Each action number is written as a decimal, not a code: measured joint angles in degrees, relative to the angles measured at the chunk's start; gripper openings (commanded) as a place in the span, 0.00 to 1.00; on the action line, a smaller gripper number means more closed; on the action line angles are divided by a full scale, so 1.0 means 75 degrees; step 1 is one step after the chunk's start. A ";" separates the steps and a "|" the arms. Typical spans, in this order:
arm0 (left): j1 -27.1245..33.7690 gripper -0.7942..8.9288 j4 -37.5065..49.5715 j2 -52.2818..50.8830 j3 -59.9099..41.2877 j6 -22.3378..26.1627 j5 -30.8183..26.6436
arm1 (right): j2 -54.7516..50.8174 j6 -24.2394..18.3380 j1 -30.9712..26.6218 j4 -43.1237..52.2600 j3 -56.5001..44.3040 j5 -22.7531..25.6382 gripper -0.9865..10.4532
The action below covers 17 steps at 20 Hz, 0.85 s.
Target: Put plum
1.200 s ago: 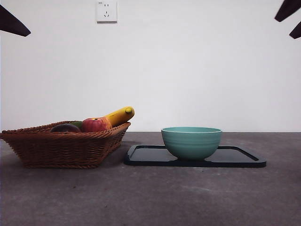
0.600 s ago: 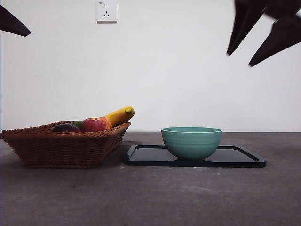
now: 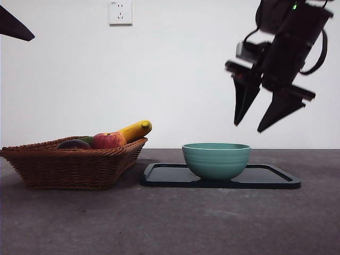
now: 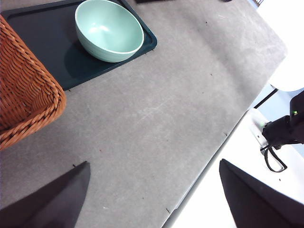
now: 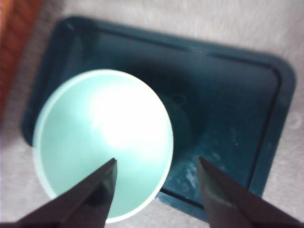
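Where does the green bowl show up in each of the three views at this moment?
Front view: the green bowl stands on the dark tray, right of the wicker basket, below the right gripper.
Left wrist view: bowl near the top, on the tray, beside the basket.
Right wrist view: bowl fills the left half, on the tray.
Shared landmark: the dark tray.

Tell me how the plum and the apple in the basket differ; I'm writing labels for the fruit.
The plum is dark maroon-purple, the apple bright red with yellow. The plum sits lower, barely above the basket rim, while the apple rises higher, beside the banana. Both are round, glossy, and untouched by either gripper.
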 measured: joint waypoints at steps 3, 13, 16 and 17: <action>0.0000 0.53 0.0000 0.0000 0.0000 0.0000 0.0000 | 0.0367 -0.0017 0.0067 0.0087 0.0000 0.0006 0.32; -0.0003 0.53 -0.0003 0.0000 0.0000 0.0000 0.0000 | 0.0909 -0.0076 0.0294 0.0452 0.0000 0.0396 0.10; 0.0000 0.53 -0.0003 0.0000 0.0000 0.0000 0.0000 | 0.0924 -0.0079 0.0294 0.0536 0.0000 0.0399 0.09; 0.0000 0.53 -0.0003 0.0000 0.0000 0.0000 0.0000 | 0.0924 -0.0079 0.0294 0.0539 0.0000 0.0402 0.09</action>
